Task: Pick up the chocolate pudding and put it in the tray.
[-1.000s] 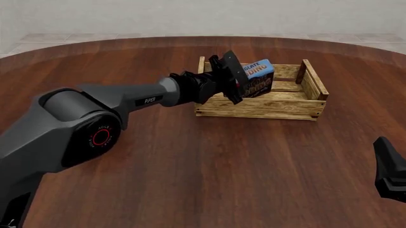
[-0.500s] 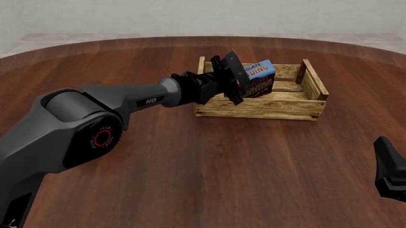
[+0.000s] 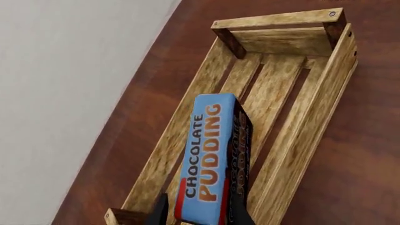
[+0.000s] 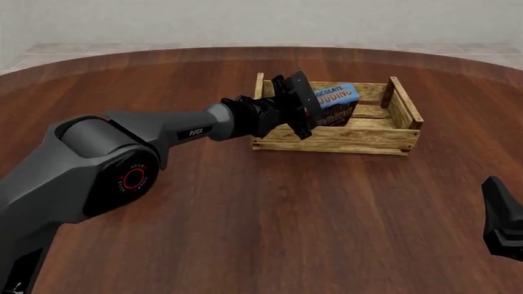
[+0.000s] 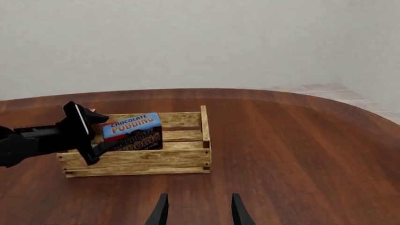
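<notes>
The chocolate pudding, a dark brown box with a light blue band, is held tilted inside the tray, a light-wood slatted crate at the far middle-right of the table. My left gripper is shut on the box's near end, over the tray's left part. In the left wrist view the pudding sits between my fingers, low over the tray's slats. I cannot tell whether it touches them. The right wrist view shows the pudding in the tray, and my right gripper open and empty, well short of it.
The round dark wood table spreads around the tray. My right arm shows only at the front view's right edge, near the table's front. A pale wall and tiled floor lie beyond the table's far edge.
My left gripper has lowered the pudding and tipped it flatter, so the box now sits down between the tray's walls. The right arm has not moved.
</notes>
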Controlling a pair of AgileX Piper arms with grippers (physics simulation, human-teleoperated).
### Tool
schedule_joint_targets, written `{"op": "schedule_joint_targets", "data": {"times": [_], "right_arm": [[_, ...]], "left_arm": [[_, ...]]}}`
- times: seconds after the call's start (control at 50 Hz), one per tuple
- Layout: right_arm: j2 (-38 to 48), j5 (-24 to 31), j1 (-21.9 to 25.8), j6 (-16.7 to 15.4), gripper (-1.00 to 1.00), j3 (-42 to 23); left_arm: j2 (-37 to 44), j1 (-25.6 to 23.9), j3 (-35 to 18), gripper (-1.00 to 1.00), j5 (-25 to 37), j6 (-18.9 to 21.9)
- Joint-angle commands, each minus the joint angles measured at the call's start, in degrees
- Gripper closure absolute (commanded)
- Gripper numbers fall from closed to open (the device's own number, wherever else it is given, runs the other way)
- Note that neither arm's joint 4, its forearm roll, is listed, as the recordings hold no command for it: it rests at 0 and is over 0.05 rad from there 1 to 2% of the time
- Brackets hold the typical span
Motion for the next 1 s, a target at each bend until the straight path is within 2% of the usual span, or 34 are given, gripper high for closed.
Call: {"op": "schedule_joint_targets", "data": {"times": [0.02, 0.18, 0.3, 0.44, 0.66, 0.84, 0.86, 0.9, 1.0], "right_arm": [[-2.44, 2.4, 0.03, -0.06, -1.0, -0.01], [-0.85, 0.87, 0.06, -0.09, -1.0, 0.01], [0.92, -0.86, 0.12, -0.25, -1.0, 0.02], [-3.68, 3.63, 0.29, -0.53, -1.0, 0.01], [-2.54, 2.32, 0.58, -0.87, -1.0, 0.01], [-6.3, 5.69, 0.75, -1.12, -1.0, -0.02], [-6.84, 6.2, 0.71, -1.18, -1.0, -0.02], [-7.36, 6.69, 0.77, -1.4, -1.0, -0.03], [-7.51, 6.91, 0.85, -1.52, -1.0, -0.03]], "left_arm": [[0.2, 0.09, 1.47, -1.0, -0.11, 0.38], [-1.11, 0.21, 2.09, -1.0, -0.24, 0.03], [-3.57, -0.58, 5.58, -1.0, -1.86, 0.41], [-8.32, -1.45, 10.84, -1.0, -4.29, 0.32], [-14.73, -2.47, 17.17, -1.0, -6.04, 0.66], [-17.73, -1.83, 18.43, -1.0, -5.77, 0.49], [-19.28, -2.86, 20.37, -1.0, -6.37, 0.51], [-20.14, -2.5, 20.23, -1.0, -6.06, -0.18], [-25.33, -3.7, 24.55, -1.0, -6.53, -0.41]]}}
